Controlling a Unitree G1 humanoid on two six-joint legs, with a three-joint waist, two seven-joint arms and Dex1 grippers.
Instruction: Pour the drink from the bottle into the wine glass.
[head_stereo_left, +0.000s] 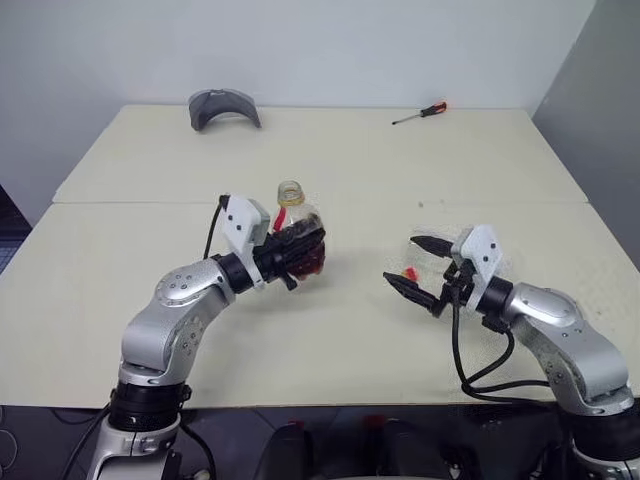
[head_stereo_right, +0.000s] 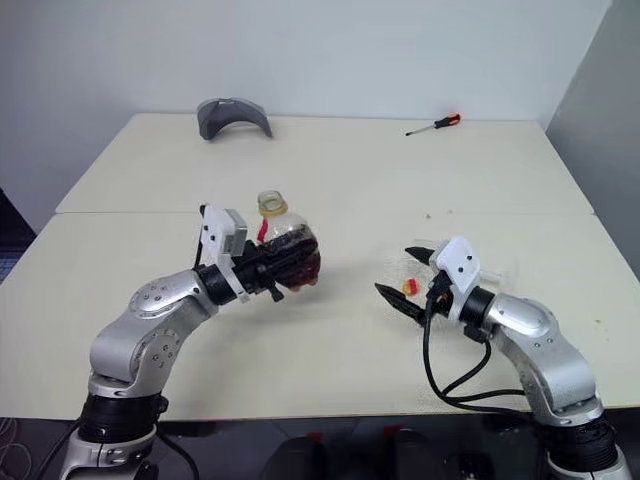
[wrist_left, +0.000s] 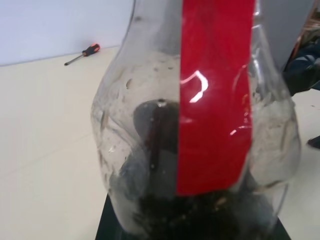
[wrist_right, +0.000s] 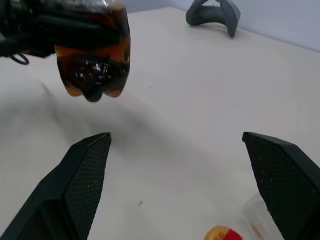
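Note:
My left gripper (head_stereo_left: 303, 252) is shut around the belly of the bottle (head_stereo_left: 291, 212) and holds it upright above the table (head_stereo_left: 330, 340). The bottle's neck is open, with no cap on it. The dark reddish-brown drink (wrist_right: 92, 75) fills its lower part, and a red label strip (wrist_left: 215, 100) runs down its side. My right gripper (head_stereo_left: 400, 258) hangs open to the right of the bottle, with nothing between its fingers. The yellow and red cap (head_stereo_left: 410, 273) lies on the table just under it. A small clear edge (wrist_right: 255, 217) shows beside the cap; I cannot tell whether it belongs to the wine glass.
A grey curved holder (head_stereo_left: 224, 107) stands at the back left of the table. A screwdriver (head_stereo_left: 420, 113) with a red handle lies at the back right. A seam (head_stereo_left: 150, 202) crosses the tabletop behind the grippers.

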